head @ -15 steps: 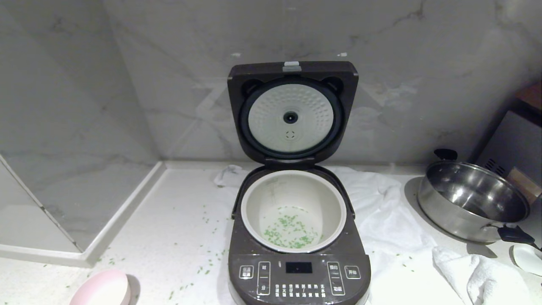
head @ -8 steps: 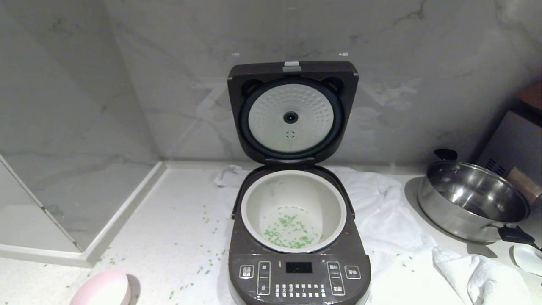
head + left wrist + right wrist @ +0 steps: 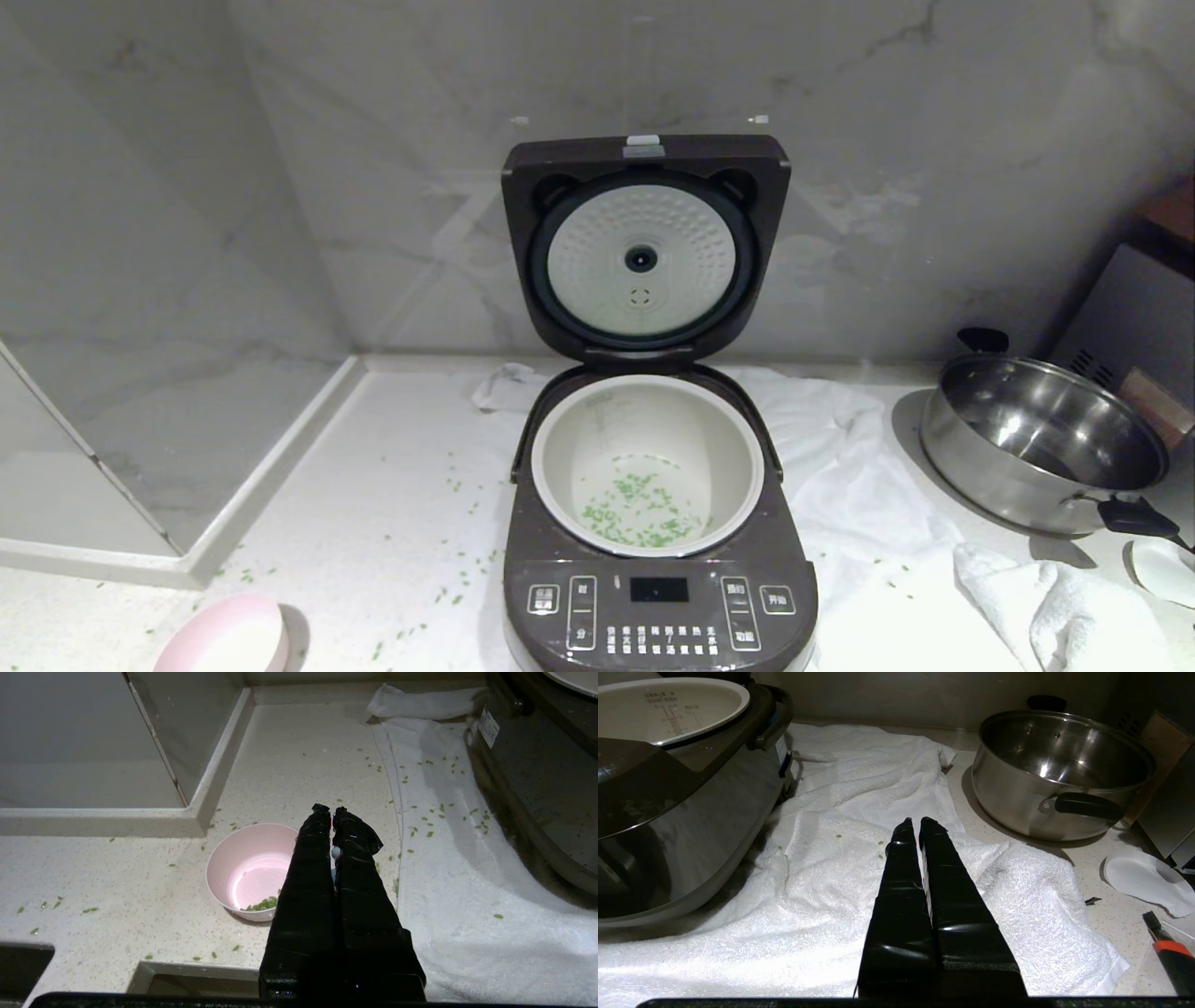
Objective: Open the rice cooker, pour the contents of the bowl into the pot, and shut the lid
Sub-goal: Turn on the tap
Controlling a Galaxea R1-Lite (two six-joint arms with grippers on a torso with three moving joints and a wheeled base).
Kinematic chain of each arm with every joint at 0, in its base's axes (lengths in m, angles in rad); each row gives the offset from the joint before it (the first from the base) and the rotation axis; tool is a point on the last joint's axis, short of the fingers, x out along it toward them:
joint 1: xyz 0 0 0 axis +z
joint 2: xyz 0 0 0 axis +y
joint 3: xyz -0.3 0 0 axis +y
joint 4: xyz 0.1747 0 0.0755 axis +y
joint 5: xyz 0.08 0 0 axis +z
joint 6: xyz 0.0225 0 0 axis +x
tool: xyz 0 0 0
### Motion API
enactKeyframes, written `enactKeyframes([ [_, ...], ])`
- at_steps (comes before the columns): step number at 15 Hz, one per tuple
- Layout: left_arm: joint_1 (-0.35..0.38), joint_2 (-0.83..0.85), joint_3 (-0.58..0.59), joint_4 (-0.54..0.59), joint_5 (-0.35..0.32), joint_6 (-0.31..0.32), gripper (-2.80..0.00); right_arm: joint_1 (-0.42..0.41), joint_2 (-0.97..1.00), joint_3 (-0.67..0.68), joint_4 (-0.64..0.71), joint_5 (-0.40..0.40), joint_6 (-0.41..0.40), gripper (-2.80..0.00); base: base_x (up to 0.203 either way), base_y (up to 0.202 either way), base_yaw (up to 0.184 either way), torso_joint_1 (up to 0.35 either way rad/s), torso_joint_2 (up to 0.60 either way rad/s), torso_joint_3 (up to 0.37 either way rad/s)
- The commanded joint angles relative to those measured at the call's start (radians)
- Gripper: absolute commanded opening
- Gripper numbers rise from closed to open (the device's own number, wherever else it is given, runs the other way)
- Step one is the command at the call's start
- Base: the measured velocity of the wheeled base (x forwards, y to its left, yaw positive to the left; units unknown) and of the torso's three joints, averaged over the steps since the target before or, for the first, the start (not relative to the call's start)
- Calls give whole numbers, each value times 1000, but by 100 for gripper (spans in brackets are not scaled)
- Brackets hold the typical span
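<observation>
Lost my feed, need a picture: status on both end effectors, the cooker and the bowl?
Left end effector shut, empty, above bowl. Right end effector shut over towel. Lid up, green bits in pot; few remain in bowl. Nothing blocking lid.

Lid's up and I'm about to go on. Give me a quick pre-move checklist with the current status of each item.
1. Lid fully open: ok.
2. Pot seated in rice cooker: ok.
3. Green grains in pot: ok, though many lie scattered on counter and towel.
4. Bowl emptied: not ok, a few grains remain inside.
5. Left gripper free: ok, shut on nothing above the bowl.
6. Right gripper free: ok, shut, over the towel.
</observation>
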Motion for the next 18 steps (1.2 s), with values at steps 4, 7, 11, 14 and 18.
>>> enactKeyframes([
  [4, 0, -2, 0, 1, 0, 1, -280, 0, -2, 2, 0, 1, -1, -280, 0, 0, 0, 0, 0, 0],
  [7, -1, -2, 0, 1, 0, 1, -280, 0, -3, 2, 0, 1, -1, -280, 0, 0, 0, 0, 0, 0],
  [11, -2, -2, -1, 1, 1, -22, -280, 0, -3, 2, 0, 1, -1, -280, 0, 0, 0, 0, 0, 0],
  [14, -2, -2, 0, 1, 1, -24, -280, 0, -1, 2, 0, 1, -1, -280, 0, 0, 0, 0, 0, 0],
  [18, -2, -2, 0, 1, 3, -26, -280, 0, -3, 2, 0, 1, -1, -280, 0, 0, 0, 0, 0, 0],
])
